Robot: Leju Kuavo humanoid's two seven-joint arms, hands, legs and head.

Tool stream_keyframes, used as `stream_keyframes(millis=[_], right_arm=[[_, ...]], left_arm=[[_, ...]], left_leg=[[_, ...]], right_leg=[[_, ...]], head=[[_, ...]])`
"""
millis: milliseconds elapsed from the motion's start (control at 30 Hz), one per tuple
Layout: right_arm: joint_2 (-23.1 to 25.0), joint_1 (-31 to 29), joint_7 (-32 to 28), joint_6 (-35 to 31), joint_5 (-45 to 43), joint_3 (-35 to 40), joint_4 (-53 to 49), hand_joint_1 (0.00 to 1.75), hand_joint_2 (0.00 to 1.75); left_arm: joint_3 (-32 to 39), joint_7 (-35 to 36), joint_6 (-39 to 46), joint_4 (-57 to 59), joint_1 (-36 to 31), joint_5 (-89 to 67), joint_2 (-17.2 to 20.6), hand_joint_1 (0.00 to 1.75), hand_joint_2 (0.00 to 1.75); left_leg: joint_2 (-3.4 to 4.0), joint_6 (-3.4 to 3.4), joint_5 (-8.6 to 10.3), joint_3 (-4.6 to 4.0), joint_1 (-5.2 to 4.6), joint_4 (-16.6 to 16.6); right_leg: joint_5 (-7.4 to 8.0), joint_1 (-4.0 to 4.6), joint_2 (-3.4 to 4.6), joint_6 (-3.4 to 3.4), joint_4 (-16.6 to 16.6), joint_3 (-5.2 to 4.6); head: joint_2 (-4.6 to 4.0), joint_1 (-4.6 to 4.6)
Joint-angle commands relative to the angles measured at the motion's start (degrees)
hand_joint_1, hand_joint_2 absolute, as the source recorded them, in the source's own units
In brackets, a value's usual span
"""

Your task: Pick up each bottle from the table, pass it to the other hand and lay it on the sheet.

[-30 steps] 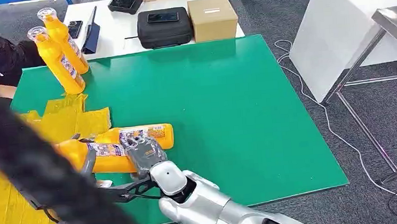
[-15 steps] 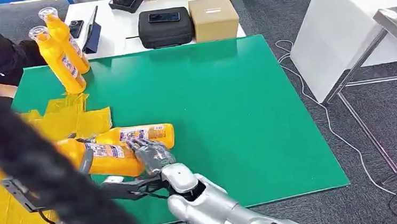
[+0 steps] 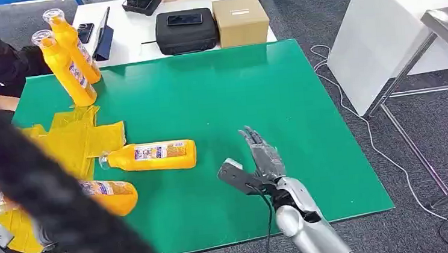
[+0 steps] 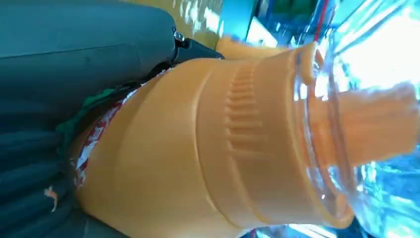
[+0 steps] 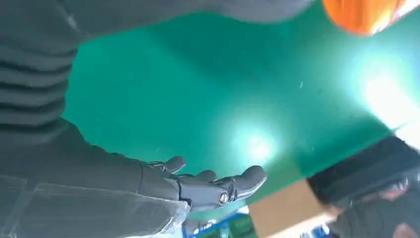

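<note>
My right hand [image 3: 260, 160] has let go and pulled back over the green table [image 3: 255, 88], fingers spread, holding nothing. The handover looks done: my left hand [image 4: 44, 124] grips the held bottle [image 3: 109, 196] at the table's left front edge, above the yellow sheet [image 3: 71, 138]. Another lying bottle [image 3: 151, 156] rests just beside the sheet's edge; two standing bottles [image 3: 68, 60] wait at the far left corner. Next, I judge, laying it down.
</note>
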Motion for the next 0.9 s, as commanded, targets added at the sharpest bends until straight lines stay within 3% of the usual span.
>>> stream_keyframes(millis=[33,200,300,400,500,567,633,733,900], right_arm=[[-5.91,5.20,-5.78,-2.64,-4.99,-8.82,-8.00,0.00,0.00],[-6.65,2.26,-6.16,0.39,-7.36,-6.88,-2.68,0.00,0.00],[-6.97,0.83,-6.31,1.14,-8.93,-5.39,-0.28,0.00,0.00],[-6.90,-0.82,-6.50,1.45,-10.04,-3.83,2.09,0.00,0.00],[-6.65,-1.87,-6.51,1.59,-10.25,-3.03,3.40,0.00,0.00],[-6.74,-3.05,-6.11,0.34,-10.57,-1.84,4.62,0.00,0.00],[-6.74,-3.05,-6.11,0.34,-10.57,-1.84,4.62,0.00,0.00],[-7.37,-3.58,-6.10,0.10,-10.73,-1.31,5.50,0.00,0.00],[-8.01,-1.20,-5.60,-1.21,-9.60,-2.02,3.63,0.00,0.00]], left_arm=[[3.57,-3.26,19.87,1.48,-1.16,-28.06,3.85,1.75,1.75],[5.85,-4.07,31.51,10.20,-5.25,-49.16,8.00,1.75,1.75],[18.14,-11.74,31.51,9.88,-8.69,-65.58,1.00,1.75,1.75],[24.26,-16.81,31.51,12.78,-10.75,-73.80,-2.08,1.75,1.75],[25.43,-17.33,31.51,15.41,-11.31,-76.53,-2.08,1.75,1.75],[21.75,-15.70,31.51,26.02,-13.20,-71.16,0.15,1.75,1.75],[21.75,-15.70,31.51,26.02,-13.20,-71.16,0.15,1.75,1.75],[16.79,-13.33,31.51,34.98,-15.17,-66.93,2.58,1.75,1.75],[16.26,-13.65,31.51,39.78,-15.22,-69.68,1.11,1.75,1.75]], left_leg=[[-0.18,-0.06,-0.05,0.20,0.00,-0.07],[0.05,-0.09,-0.04,0.29,0.03,-0.14],[0.02,-0.07,-0.01,0.23,0.02,-0.10],[0.11,-0.09,-0.06,0.35,0.05,-0.08],[0.19,-0.07,-0.04,0.39,0.01,-0.14],[0.15,-0.06,0.02,0.37,-0.02,-0.17],[0.09,-0.08,0.02,0.44,-0.04,-0.21],[0.03,-0.09,0.03,0.41,-0.03,-0.18],[0.08,-0.07,-0.01,0.42,-0.03,-0.17]], right_leg=[[-0.14,0.00,-0.25,0.00,-0.04,0.24],[-0.05,0.02,-0.01,-0.02,-0.10,0.28],[-0.04,0.01,-0.03,-0.02,-0.07,0.23],[-0.08,0.03,0.00,0.00,-0.08,0.36],[-0.05,-0.01,0.09,0.02,-0.12,0.40],[-0.02,-0.04,0.09,0.01,-0.10,0.33],[-0.05,-0.06,-0.02,0.01,-0.12,0.42],[-0.06,-0.02,-0.10,0.00,-0.11,0.42],[-0.09,-0.04,-0.07,0.03,-0.11,0.42]], head=[[-0.02,0.00],[-0.02,0.00],[-0.02,0.02],[-0.02,0.00],[-0.02,0.00],[0.00,0.00],[-0.02,0.00],[-0.02,0.00],[-0.02,0.00]])
